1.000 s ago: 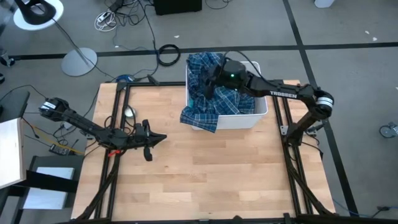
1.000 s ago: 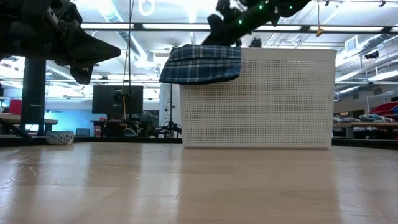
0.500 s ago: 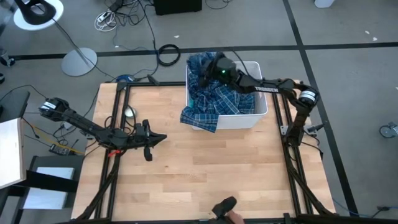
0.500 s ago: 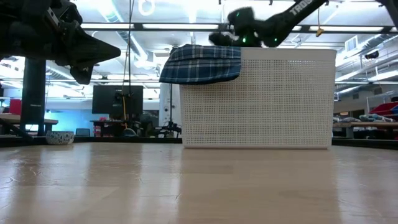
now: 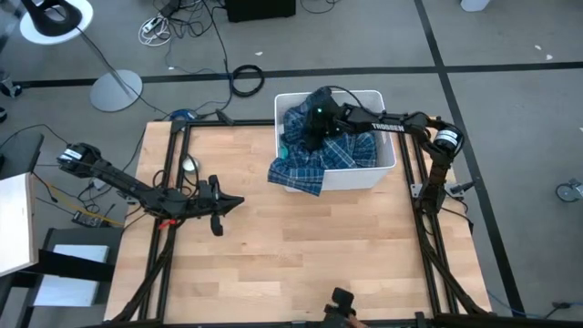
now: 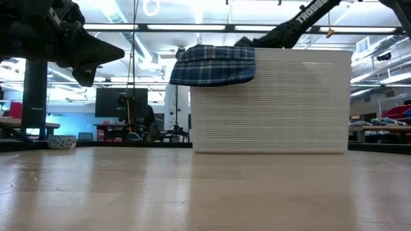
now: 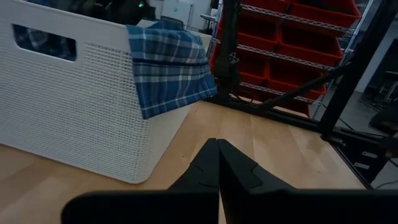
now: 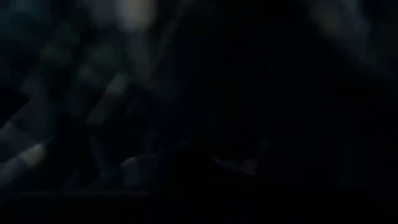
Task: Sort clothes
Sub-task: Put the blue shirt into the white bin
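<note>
Pale wood covers the worktop (image 5: 301, 246), and at its left side the left end effector (image 5: 226, 202) hangs parked above the boards, its fingers (image 7: 217, 163) pressed together on nothing, likely waiting out of the way while the other arm works. Farther right, at the far edge, stands the white bin (image 5: 383, 169) holding the clothes; a blue-and-white plaid shirt (image 5: 299, 170) spills over its near wall and hangs down the outside, as the low view also shows (image 6: 213, 64). The right end effector (image 5: 316, 117) is plunged down into the heap inside the bin, presumably to take hold of a garment for sorting; its own camera is buried in dark cloth, so I cannot tell whether its partly open fingers grip anything. Compared with a second ago, this arm has dropped lower into the pile, and the bin has shifted slightly right.
</note>
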Robot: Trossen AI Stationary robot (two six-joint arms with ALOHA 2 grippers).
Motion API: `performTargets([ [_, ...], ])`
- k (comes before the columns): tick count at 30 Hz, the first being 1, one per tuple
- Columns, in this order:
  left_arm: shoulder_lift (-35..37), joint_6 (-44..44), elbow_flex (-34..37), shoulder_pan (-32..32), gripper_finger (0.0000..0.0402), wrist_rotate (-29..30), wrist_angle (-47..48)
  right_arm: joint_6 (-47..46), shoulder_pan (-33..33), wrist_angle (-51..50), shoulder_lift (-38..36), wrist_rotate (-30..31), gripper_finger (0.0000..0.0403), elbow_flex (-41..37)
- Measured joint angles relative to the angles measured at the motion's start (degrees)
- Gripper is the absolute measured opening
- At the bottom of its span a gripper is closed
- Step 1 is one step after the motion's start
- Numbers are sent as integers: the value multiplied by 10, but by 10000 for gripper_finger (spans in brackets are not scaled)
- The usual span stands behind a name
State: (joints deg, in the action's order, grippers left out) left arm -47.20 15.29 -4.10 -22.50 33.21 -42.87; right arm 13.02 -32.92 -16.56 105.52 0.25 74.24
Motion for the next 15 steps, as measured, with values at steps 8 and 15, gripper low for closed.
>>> performTargets([
  [8,0,3,0,0,2,0,-2,-137,-39,9,11,-104,114,-1],
  [15,0,4,0,0,2,0,0,-140,-36,-22,-52,-116,114,-1],
])
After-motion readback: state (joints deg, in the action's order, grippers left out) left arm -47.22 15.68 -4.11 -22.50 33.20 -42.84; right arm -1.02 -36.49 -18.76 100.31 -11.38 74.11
